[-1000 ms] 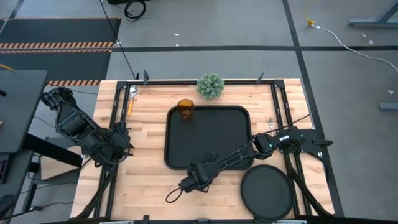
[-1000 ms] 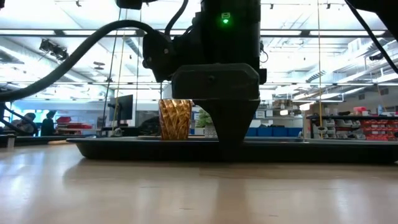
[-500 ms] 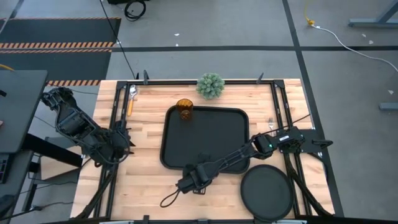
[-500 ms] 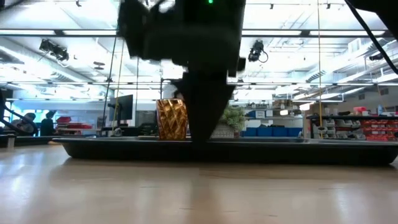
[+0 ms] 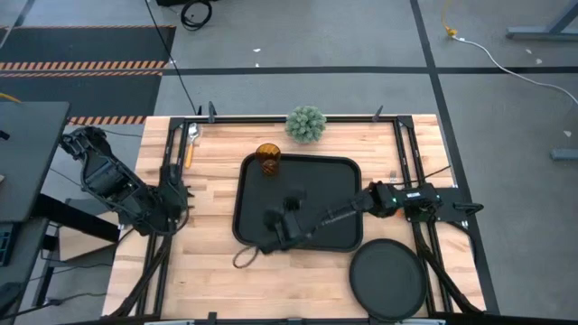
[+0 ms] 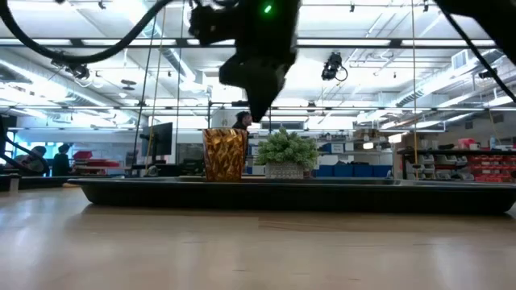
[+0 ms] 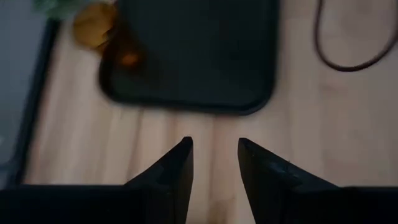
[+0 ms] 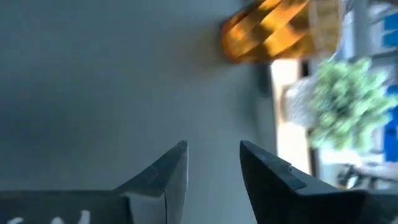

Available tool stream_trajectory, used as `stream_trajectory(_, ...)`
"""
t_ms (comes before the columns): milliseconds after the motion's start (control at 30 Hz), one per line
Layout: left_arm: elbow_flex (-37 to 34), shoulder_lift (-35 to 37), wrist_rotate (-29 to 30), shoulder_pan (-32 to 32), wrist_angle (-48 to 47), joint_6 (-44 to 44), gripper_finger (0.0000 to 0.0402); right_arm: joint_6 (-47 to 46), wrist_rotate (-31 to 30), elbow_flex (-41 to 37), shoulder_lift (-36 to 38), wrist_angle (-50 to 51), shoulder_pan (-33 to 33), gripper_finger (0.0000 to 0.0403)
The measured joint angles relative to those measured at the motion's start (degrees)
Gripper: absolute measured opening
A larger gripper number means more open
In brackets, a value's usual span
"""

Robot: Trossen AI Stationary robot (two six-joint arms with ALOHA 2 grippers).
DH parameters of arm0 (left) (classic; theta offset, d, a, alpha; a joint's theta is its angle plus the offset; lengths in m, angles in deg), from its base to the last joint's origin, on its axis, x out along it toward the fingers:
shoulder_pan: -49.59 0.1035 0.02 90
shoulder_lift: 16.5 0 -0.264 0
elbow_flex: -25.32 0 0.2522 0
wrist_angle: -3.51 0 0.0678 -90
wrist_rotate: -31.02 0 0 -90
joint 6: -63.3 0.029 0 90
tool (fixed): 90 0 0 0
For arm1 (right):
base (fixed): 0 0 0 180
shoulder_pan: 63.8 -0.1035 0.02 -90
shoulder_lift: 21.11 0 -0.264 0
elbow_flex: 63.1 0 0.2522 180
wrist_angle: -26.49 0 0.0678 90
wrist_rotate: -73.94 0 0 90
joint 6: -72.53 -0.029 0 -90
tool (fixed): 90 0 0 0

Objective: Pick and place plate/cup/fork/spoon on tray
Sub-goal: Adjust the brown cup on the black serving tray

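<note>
Small green plant point(image 5: 306, 124) at far bench point(image 5: 208, 271) edge, just behind tray point(image 5: 334, 181). Tray mid-bench, black, rounded corners; amber ribbed cup point(image 5: 268, 158) upright in its far-left corner. Round black plate point(image 5: 388, 280) on bench off tray's near-right corner. Spoon point(image 5: 191, 143) far left, fork point(image 5: 394, 183) right of tray. Right hand point(image 5: 293, 203) above tray, fingers apart, empty. Left hand point(image 7: 213, 155) at left bench edge, fingers apart, empty.
</note>
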Motion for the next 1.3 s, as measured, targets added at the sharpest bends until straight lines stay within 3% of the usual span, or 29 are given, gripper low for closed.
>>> stream_trajectory(100,0.0,0.0,1.0,0.0,-4.2,-4.3,0.0133,4.0,-2.9,0.0,-0.5,-1.3,3.5,0.0151)
stream_trajectory(233,-1.6,0.1,0.0,0.0,-3.1,-5.4,0.0133,5.7,-4.7,-2.4,-0.7,-2.3,8.7,0.0151)
stream_trajectory(500,-15.8,0.0,-5.1,0.0,-0.9,-3.9,0.0133,8.5,-5.2,-4.3,-0.7,-3.0,15.5,0.0150)
stream_trajectory(833,-28.0,0.0,-4.4,0.0,-0.1,-5.7,0.0133,32.5,-5.5,-4.2,-0.7,-13.3,19.1,0.0150)
stream_trajectory(1033,-33.1,0.0,-5.4,-0.2,12.0,-4.1,0.0133,43.2,-5.2,-4.2,-0.7,-22.1,20.9,0.0150)
stream_trajectory(1133,-34.9,-0.4,-9.5,-0.6,18.6,-1.1,0.0132,43.9,-4.8,-4.2,-0.7,-25.1,21.2,0.0149)
stream_trajectory(1300,-37.7,-0.9,-10.2,-2.1,26.4,-2.5,0.0132,44.0,-3.2,-4.2,-0.7,-27.2,20.7,0.0142)
